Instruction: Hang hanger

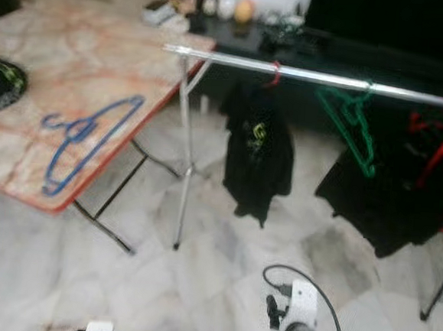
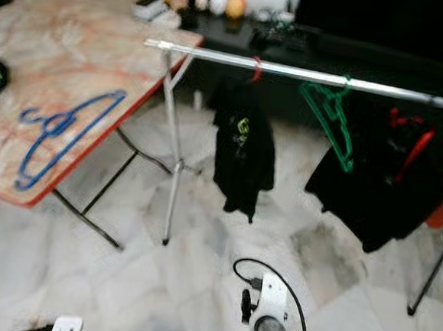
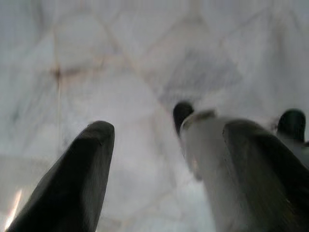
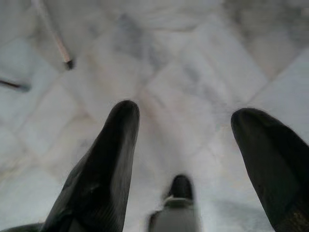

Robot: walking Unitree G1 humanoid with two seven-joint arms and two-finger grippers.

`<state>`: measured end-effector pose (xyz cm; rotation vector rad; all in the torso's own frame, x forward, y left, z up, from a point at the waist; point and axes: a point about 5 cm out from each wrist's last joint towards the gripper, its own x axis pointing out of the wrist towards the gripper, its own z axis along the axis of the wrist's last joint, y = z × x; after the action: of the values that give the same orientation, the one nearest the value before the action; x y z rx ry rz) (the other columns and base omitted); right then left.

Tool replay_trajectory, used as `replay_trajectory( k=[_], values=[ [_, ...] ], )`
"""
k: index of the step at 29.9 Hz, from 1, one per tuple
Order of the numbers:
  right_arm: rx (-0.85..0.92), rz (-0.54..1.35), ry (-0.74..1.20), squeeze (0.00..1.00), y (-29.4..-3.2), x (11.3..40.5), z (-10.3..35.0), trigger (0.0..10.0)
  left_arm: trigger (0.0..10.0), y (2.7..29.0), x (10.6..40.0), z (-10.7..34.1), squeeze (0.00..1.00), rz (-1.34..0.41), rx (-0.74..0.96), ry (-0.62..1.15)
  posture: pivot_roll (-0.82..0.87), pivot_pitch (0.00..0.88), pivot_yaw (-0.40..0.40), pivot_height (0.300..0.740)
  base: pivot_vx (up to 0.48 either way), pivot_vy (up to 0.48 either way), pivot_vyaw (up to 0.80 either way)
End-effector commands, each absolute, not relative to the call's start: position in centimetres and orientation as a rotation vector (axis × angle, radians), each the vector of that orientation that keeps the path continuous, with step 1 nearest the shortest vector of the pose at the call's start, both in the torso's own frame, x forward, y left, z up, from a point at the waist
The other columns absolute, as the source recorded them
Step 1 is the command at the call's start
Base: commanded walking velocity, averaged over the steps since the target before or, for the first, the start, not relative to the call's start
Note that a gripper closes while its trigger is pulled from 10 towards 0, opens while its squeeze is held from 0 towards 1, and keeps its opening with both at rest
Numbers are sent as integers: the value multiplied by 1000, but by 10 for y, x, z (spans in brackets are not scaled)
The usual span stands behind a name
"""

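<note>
Right wrist view: right gripper (image 4: 186, 121) hangs floorward, jaws apart.

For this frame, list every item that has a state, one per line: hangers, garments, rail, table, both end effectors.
blue hanger: flat on the table, not hung
green hanger: hooked on the rail, empty
black garment: hanging from the rail on a red hanger
rail: level on its stand
table: unfolded, upright
left end effector: open, empty, over the floor
right end effector: open, empty, over the floor
</note>
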<state>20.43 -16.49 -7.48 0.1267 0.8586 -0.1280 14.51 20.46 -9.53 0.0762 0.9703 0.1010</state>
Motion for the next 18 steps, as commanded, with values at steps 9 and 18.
replay_trajectory(
  k=[9, 18],
  values=[
    [133, -135, 861, 0, -167, 204, -75, 10000, 10000, 202, 134, -100, 0, 82, 72, 1018, -8, 65, -31, 740, 310, 0, -267],
    [124, -119, 841, 0, -167, 207, -73, 10000, 10000, 222, 126, -99, 0, 101, 72, 1024, -7, 71, -33, 740, 312, 0, -89]
  ],
)
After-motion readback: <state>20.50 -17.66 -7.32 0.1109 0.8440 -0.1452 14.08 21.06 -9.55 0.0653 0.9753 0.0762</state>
